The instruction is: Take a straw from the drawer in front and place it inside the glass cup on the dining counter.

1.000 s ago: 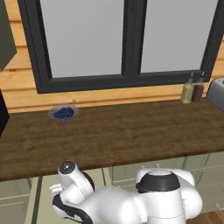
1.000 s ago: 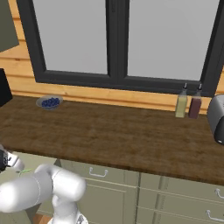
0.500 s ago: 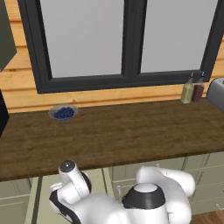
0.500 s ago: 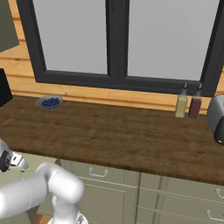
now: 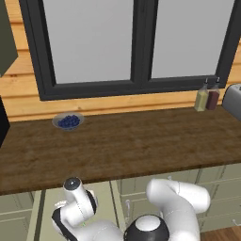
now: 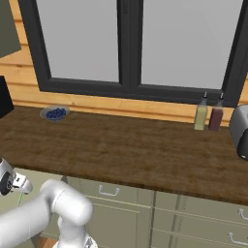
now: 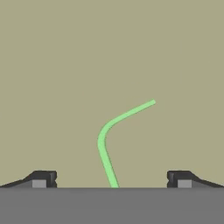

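Note:
A thin green straw (image 7: 105,135) with a bent neck lies on the pale olive floor of the drawer (image 7: 175,65). My gripper (image 7: 111,178) hangs open right over it, one dark fingertip (image 7: 43,178) on each side and the straw's long end running between them. Nothing is held. From the left base view my hand (image 5: 75,207) reaches down in front of the worktop's edge, over the pulled-out drawer (image 5: 101,193). It sits at the far left in the right base view, hand (image 6: 7,181). The glass cup and the dining counter are out of view.
The dark wood worktop (image 5: 141,146) runs under a black-framed window. On it stand a bowl of blueberries (image 5: 68,121), two bottles (image 5: 207,98) and a toaster at the right edge. Closed green drawers with silver handles (image 6: 109,191) lie below.
My hand stays almost in place over the drawer. The arm's white elbow has swung lower and to the left in the left base view. The jaws stay open.

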You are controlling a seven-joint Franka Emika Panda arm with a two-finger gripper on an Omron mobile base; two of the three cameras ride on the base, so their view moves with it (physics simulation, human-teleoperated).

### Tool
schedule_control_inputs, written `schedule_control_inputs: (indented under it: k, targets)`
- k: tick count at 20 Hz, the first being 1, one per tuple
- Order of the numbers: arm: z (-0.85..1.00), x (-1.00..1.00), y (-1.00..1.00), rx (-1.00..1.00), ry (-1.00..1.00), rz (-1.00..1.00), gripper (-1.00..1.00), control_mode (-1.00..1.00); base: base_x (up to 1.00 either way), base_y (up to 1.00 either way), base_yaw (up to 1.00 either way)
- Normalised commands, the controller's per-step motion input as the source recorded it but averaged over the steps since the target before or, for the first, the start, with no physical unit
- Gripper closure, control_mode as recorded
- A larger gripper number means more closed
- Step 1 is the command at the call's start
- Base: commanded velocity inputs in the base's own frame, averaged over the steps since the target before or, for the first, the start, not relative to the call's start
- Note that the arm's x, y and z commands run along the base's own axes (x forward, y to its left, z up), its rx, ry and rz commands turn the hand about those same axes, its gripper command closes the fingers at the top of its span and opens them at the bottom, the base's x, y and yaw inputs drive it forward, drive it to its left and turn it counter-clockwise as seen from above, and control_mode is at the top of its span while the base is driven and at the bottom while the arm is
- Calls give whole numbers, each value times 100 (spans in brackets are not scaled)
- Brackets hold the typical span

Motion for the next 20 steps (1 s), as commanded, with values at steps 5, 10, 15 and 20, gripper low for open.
schedule_control_inputs:
  k: [5,10,15,20]
  targets:
    - [-22,1,9,0,0,0,-100,-100,0,0,0]
    - [-14,3,5,0,0,0,-100,-100,0,0,0]
    - [-2,6,0,0,0,0,-100,-100,0,0,0]
    - [-14,5,0,0,0,0,100,-100,0,0,0]
